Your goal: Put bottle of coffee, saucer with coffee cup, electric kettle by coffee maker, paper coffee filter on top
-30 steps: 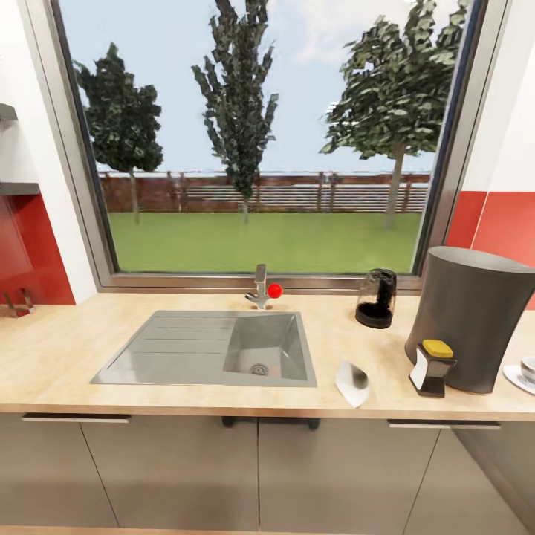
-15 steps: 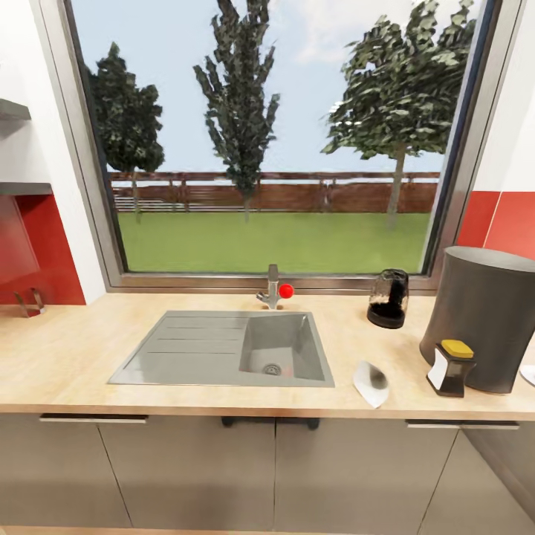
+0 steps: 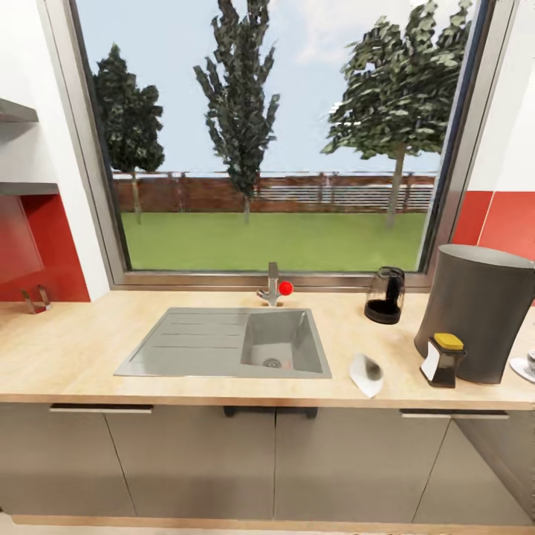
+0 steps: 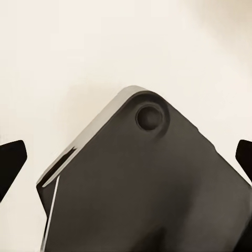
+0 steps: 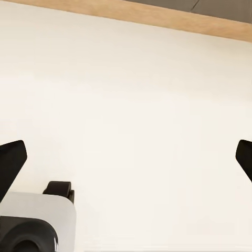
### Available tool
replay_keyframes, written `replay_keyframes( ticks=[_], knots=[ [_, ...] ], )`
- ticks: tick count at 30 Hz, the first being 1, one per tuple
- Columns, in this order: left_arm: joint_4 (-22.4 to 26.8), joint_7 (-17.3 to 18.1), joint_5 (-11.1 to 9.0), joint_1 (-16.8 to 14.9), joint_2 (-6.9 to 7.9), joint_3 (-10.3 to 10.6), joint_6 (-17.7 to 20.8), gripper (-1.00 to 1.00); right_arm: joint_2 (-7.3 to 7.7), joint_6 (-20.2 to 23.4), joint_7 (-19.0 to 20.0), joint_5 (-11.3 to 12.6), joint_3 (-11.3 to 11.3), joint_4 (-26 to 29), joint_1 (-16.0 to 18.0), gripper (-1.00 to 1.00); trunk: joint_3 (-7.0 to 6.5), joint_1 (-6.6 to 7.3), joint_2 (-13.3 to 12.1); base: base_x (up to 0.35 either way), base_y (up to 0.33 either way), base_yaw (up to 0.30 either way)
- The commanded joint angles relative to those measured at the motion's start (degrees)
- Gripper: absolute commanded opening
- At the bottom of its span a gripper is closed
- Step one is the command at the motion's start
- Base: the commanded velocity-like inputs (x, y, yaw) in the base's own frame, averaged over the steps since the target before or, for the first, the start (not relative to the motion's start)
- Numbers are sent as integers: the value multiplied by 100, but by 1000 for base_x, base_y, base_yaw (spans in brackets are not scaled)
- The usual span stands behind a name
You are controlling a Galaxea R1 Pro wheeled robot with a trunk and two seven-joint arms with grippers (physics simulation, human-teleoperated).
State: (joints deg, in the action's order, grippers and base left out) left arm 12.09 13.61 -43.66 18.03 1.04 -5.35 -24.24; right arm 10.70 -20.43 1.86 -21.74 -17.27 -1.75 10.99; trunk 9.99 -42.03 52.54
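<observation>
Danger of nudging the paper coffee filter (image 3: 367,374) over the front edge of the counter (image 3: 74,349) on any reach for it: thin, light, lying at 4 o'clock of the sink (image 3: 223,345), close to that edge. Danger, too, of toppling the bottle of coffee (image 3: 442,360) with a passing arm: narrow and upright, just at 3 o'clock of the filter, tight against the front of the coffee maker (image 3: 479,312). Same hazard for the electric kettle (image 3: 385,295), near the window sill at 10 o'clock of the coffee maker.

Coffee maker: tall charcoal column, flat slanted top with nothing on it, at the right end of the counter. Bottle: near-black, yellow cap, pale label. Kettle: clear glass over a black base. Saucer (image 3: 524,368) and coffee cup (image 3: 530,362): white, at 3 o'clock of the coffee maker, cut by the picture's edge.

Left hand (image 4: 126,157): fingers spread wide, pinching nothing, above a dark part of the robot. Right hand (image 5: 126,157): likewise spread and empty, above pale floor.
</observation>
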Motion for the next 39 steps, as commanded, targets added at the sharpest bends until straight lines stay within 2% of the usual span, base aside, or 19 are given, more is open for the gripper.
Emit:
replay_keyframes(
  ticks=[1,18,21,22,26,27,29,30,31,32,34,36,37,38,39],
  knots=[
    [5,59,-29,2,-5,-45,16,100,6,-32,18,-24,-49,-19,8,100,7,0,6,-40,0,0],
    [166,37,-38,4,-27,-45,9,100,30,-32,7,-32,-49,-19,8,100,7,0,6,-3,0,0],
    [233,36,-81,4,18,-45,7,100,48,-21,13,-32,-49,-19,8,100,7,0,6,0,0,0],
    [360,25,-108,5,136,-49,-1,100,62,-11,12,-37,-49,-14,8,100,7,0,6,0,0,0],
    [493,20,-109,7,261,-53,-9,100,41,17,-145,-61,-56,93,10,100,7,0,6,0,0,0],
    [540,19,-107,6,276,-53,-8,100,-46,296,-274,-78,-50,529,13,100,7,0,6,0,0,0],
    [595,19,-78,4,285,-53,-3,100,-269,1257,-350,-128,-26,1678,16,100,7,0,6,0,0,0],
    [618,19,-64,4,284,-53,-1,100,-352,1793,-353,-137,-15,2294,16,100,7,0,6,0,0,0],
    [634,17,-58,5,284,-53,1,100,-385,2050,-346,-137,-10,2622,16,100,7,0,6,0,0,0],
    [698,10,-46,6,288,-54,14,100,-525,2935,-285,-132,4,3971,14,100,7,0,6,0,0,0],
    [724,4,-45,7,290,-54,21,100,-633,3327,-234,-133,7,4623,12,100,7,0,6,0,0,0],
    [744,-3,-58,7,291,-52,23,100,-920,4344,11,-167,24,6107,9,100,7,0,6,0,0,0],
    [747,-6,-61,7,291,-52,23,100,-957,4521,70,-192,41,6361,9,100,7,0,6,0,0,0],
    [755,-21,-68,7,295,-53,24,100,-1016,4828,159,-259,111,6825,9,100,7,0,6,0,0,0],
    [766,-116,-87,7,302,-53,29,100,-1075,5321,282,-347,374,7633,12,100,7,0,6,0,0,0]
  ],
)
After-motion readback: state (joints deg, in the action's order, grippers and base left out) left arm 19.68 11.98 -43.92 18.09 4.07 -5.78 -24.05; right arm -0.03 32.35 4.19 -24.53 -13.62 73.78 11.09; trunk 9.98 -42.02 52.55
